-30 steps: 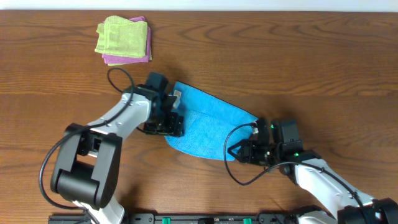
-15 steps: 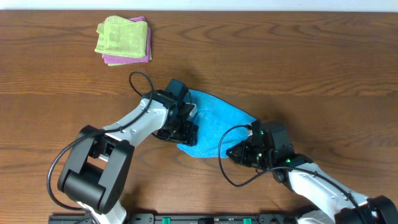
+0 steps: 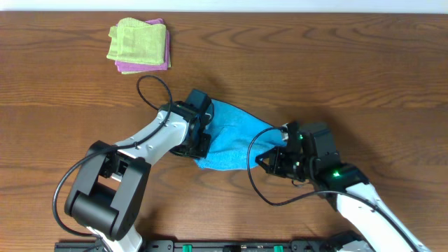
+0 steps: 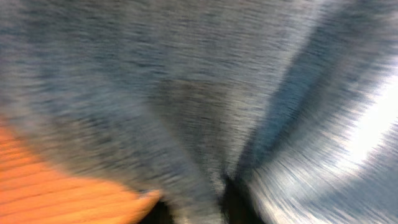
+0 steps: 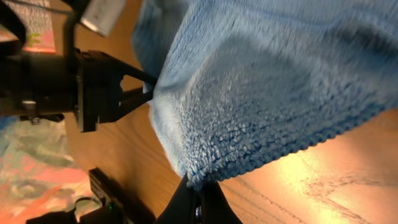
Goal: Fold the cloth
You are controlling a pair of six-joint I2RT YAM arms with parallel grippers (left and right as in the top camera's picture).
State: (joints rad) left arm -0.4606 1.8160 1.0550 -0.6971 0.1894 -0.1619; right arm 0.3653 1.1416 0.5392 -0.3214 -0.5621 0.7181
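Note:
The sky-blue cloth [image 3: 231, 136] lies bunched on the wooden table between my two arms. My left gripper [image 3: 199, 142] is at its left edge. In the blurred left wrist view the cloth [image 4: 186, 74] fills the frame, and a fold of it is pinched between the dark fingers of the left gripper [image 4: 199, 204]. My right gripper [image 3: 275, 158] is at the cloth's right end. The right wrist view shows the right gripper [image 5: 198, 188] shut on a corner of the cloth [image 5: 267, 93], which hangs lifted off the wood.
A folded light green cloth [image 3: 136, 40] rests on a pink one [image 3: 143, 68] at the far left of the table. Black cables loop beside each arm [image 3: 148, 87]. The left arm [image 5: 93, 87] shows close behind the cloth in the right wrist view.
The left gripper closed on the cloth. The right gripper closed on the right corner and moved up and away from the front edge, gathering the cloth narrower.

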